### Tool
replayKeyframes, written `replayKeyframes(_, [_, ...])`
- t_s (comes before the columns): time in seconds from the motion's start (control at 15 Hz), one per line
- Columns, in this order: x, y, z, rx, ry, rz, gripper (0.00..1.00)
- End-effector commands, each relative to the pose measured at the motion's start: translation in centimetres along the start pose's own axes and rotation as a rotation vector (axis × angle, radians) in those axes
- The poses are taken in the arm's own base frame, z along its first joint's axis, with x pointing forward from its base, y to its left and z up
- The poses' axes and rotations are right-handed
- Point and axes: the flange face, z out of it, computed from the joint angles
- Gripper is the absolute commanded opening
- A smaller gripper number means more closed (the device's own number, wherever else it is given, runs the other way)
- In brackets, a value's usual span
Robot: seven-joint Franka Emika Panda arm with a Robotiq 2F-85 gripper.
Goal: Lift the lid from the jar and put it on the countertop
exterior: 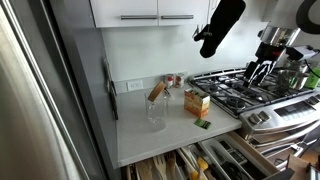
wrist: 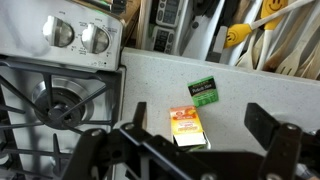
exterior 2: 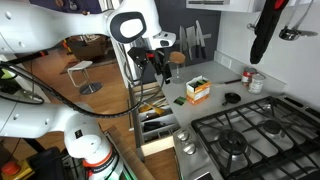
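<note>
The clear glass jar (exterior: 157, 112) stands on the white countertop (exterior: 140, 135) towards the back wall. The tan-brown lid (exterior: 157, 92) rests tilted on its top. In an exterior view the jar and lid (exterior 2: 176, 62) show small, beyond the gripper. My gripper (exterior: 262, 70) hangs well above the stove edge, apart from the jar; it also shows in an exterior view (exterior 2: 153, 64). In the wrist view the gripper (wrist: 200, 150) is open and empty, looking down on the yellow-orange box (wrist: 187, 126). The jar is partly in the wrist view, at the right edge.
A green packet (wrist: 204, 91) lies by the box (exterior: 196, 101). The steel gas stove (exterior: 240, 90) adjoins the counter. Two food cans (exterior 2: 255, 80) stand at the wall. Open drawers (exterior: 200, 160) with utensils jut out below the front edge. A black object (exterior: 220, 25) hangs overhead.
</note>
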Motion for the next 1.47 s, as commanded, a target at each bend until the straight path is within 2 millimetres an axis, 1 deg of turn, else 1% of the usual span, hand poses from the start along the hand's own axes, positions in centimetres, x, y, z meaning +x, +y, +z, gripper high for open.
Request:
replayKeyframes(0.0, [0.0, 0.0, 0.0, 0.000, -0.001, 0.000, 1.00])
replayKeyframes(0.2, [0.0, 0.0, 0.0, 0.000, -0.001, 0.000, 1.00])
replayKeyframes(0.27, [0.2, -0.7, 0.2, 0.003, 0.001, 0.010, 1.00])
replayKeyframes(0.33, [0.7, -2.1, 0.5, 0.033, -0.003, 0.051, 1.00])
replayKeyframes(0.4, [0.9, -3.2, 0.6, 0.046, -0.004, 0.100, 1.00])
replayKeyframes(0.53, [1.6, -6.0, 0.5, 0.111, -0.009, 0.186, 1.00])
replayKeyframes(0.6, [2.1, -7.9, 0.2, 0.162, 0.001, 0.231, 1.00])
replayKeyframes(0.67, [2.6, -9.4, 0.0, 0.196, 0.021, 0.274, 1.00])
replayKeyframes(0.73, [3.7, -11.3, -0.2, 0.231, 0.053, 0.315, 1.00])
replayKeyframes(0.8, [4.4, -12.6, -0.5, 0.268, 0.092, 0.350, 1.00])
replayKeyframes(0.87, [5.4, -14.2, -0.5, 0.294, 0.168, 0.364, 1.00])
replayKeyframes(1.0, [7.0, -16.9, -0.1, 0.308, 0.261, 0.374, 1.00])
replayKeyframes(1.07, [5.4, -14.9, -0.9, 0.284, 0.231, 0.344, 1.00])
replayKeyframes(1.13, [5.7, -15.7, -0.5, 0.287, 0.239, 0.341, 1.00])
replayKeyframes(1.2, [5.8, -15.8, -0.3, 0.286, 0.233, 0.340, 1.00])
replayKeyframes(1.4, [5.9, -15.1, -0.7, 0.291, 0.241, 0.349, 1.00])
